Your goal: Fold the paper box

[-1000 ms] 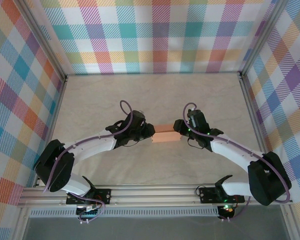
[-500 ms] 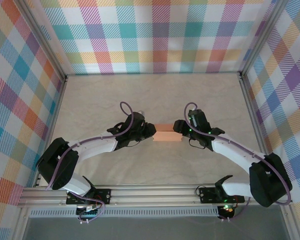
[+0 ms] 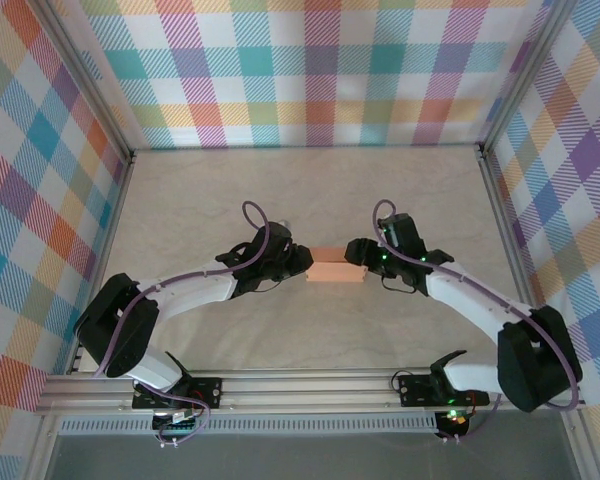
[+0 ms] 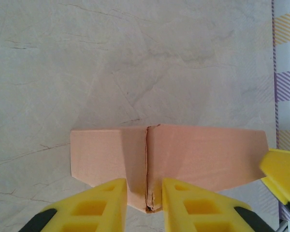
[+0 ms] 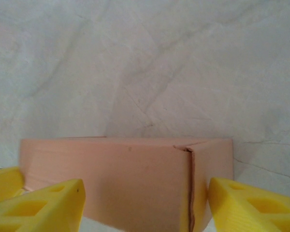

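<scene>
Salmon-orange card paper box [image 3: 335,270]: held above pale marbled tabletop [image 3: 310,200].
Left claw [image 4: 144,186]: nearly closed, pinching its seam.
Right claw [image 5: 146,183]: wide apart, straddling it.

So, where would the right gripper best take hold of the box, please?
Grip the box at its free right end, coming in from the right. It is held up off the table, the left gripper pinches the left end, and the right gripper, open, straddles the right end across its short width.
</scene>
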### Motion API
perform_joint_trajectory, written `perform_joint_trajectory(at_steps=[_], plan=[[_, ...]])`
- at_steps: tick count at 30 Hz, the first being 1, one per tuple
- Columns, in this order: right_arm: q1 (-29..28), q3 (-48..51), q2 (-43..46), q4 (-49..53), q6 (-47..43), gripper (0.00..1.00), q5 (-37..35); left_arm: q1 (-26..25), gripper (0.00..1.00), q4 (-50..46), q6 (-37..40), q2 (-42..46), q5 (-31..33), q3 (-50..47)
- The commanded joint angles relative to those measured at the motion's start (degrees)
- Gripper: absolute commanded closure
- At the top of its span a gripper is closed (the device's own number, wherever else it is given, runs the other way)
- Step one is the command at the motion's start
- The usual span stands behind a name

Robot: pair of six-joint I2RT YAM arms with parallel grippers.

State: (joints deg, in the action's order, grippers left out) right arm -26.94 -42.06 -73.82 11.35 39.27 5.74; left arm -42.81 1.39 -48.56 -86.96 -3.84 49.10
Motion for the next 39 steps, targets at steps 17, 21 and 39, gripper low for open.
perform_joint_trajectory(at_steps=[17, 21, 39], plan=[[2.66, 0.95, -0.49, 1.83, -0.39, 0.71, 4.06, 0.8, 0.75, -12.37, 1.81, -4.11, 1.78, -1.79], [3.44, 1.73, 0.15, 0.47, 0.92, 0.57, 5.2, 0.92, 0.75, -12.11, 1.89, -4.49, 1.29, -1.73], [6.88, 3.79, 1.84, -2.39, 2.09, 1.0, 10.42, 0.97, 0.75, -12.64, 2.33, -5.68, 0.72, -0.86]])
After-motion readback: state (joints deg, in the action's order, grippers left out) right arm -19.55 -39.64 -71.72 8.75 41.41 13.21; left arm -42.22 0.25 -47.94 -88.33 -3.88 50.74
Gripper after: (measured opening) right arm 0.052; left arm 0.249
